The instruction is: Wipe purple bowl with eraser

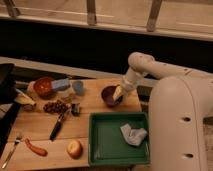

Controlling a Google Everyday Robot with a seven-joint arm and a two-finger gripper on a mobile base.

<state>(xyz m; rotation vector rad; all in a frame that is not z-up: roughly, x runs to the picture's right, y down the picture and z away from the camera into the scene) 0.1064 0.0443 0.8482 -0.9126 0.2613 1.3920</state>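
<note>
Purple bowl (108, 95): sits upright on the back right part of the wooden table (40, 125), just behind the tray's far rim.

- Robot body (182, 125): the white bulk fills your right side of the view. Its arm (150, 66) reaches left and bends down toward the bowl.
- Table: a pale board running from the left edge to the robot.
- Green tray (91, 142): on the front right of the table, with a crumpled grey cloth (133, 134) lying in its right half.
- Gripper (119, 93): pointing down, its pale tip over the right side of the purple bowl, at or just inside the rim. You cannot tell whether it is clamped or loose.
- Eraser: cannot be told apart from the gripper's pale tip.
- Red-orange bowl (43, 86): back left, well apart from the purple one.
- Blue-grey blocks (61, 83): just beside the red-orange bowl, to its right.
- Knife (57, 128): mid-table, tilted, with a dark handle.
- Berry cluster (55, 106): dark, just behind the knife.
- Apple (74, 148): at the front edge, just left of the tray.
- Fork (11, 150): at the front left corner.
</note>
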